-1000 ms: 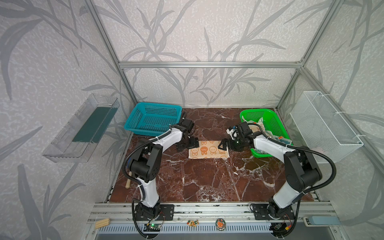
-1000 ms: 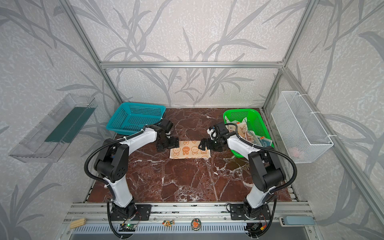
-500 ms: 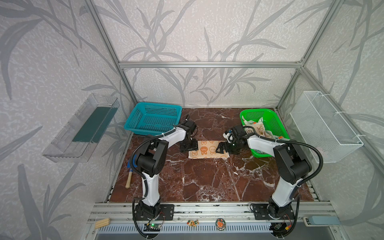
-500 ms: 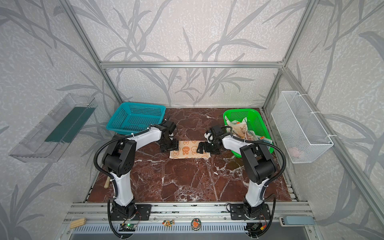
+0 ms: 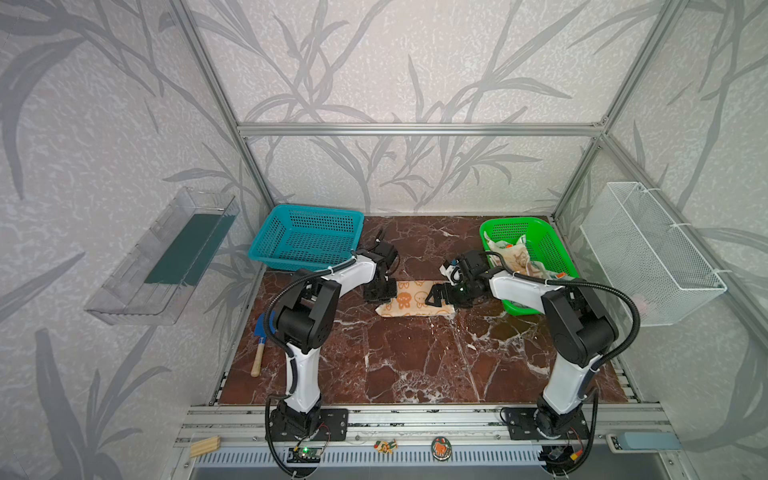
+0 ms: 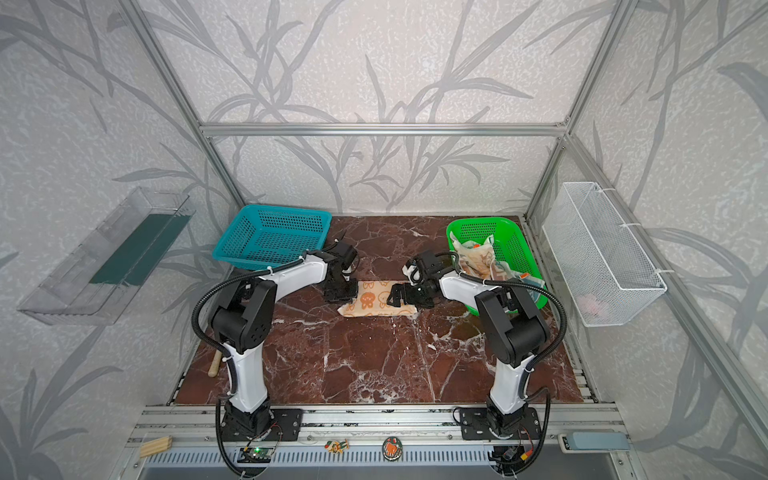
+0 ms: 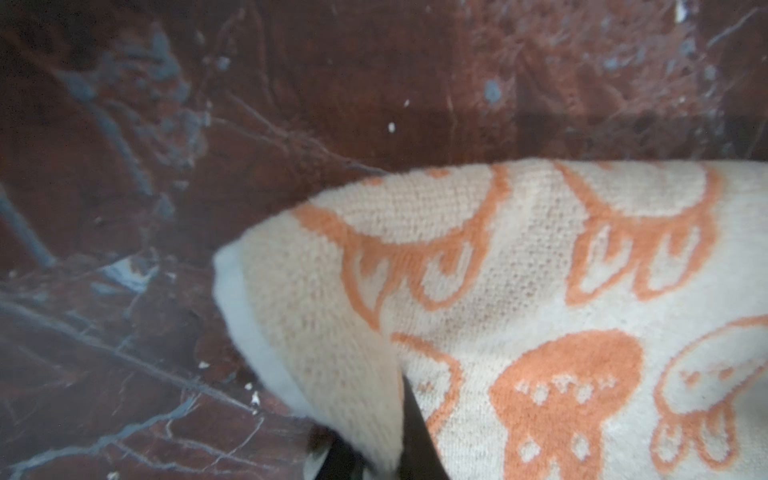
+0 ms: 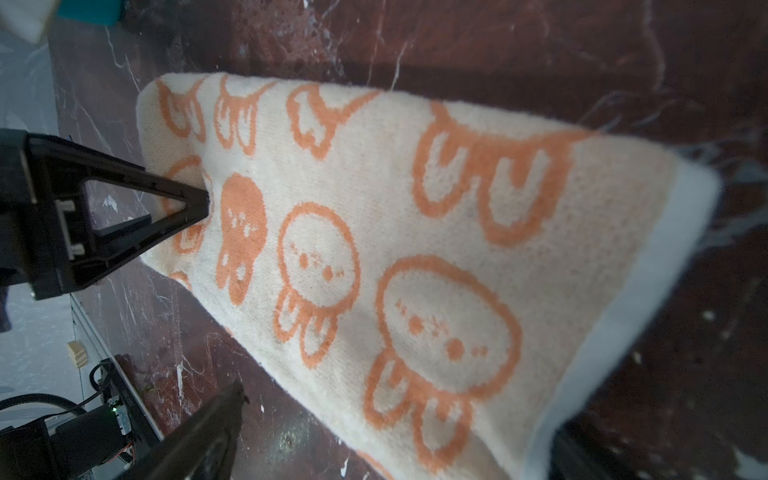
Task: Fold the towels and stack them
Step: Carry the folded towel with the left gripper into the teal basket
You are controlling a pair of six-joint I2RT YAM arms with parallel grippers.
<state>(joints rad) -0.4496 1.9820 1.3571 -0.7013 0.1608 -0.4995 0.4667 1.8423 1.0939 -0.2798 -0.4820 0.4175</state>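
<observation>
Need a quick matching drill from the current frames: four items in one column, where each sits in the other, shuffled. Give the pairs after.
Items
1. orange-bunny towel
2. teal basket
3. green basket
4. trowel

Places
A. far right corner, holding crumpled towels
B. by the left edge of the marble table, near side
C. far left corner
D. mid-table, on the marble

Pairs: 1-D, 2-C, 3-A, 4-B
</observation>
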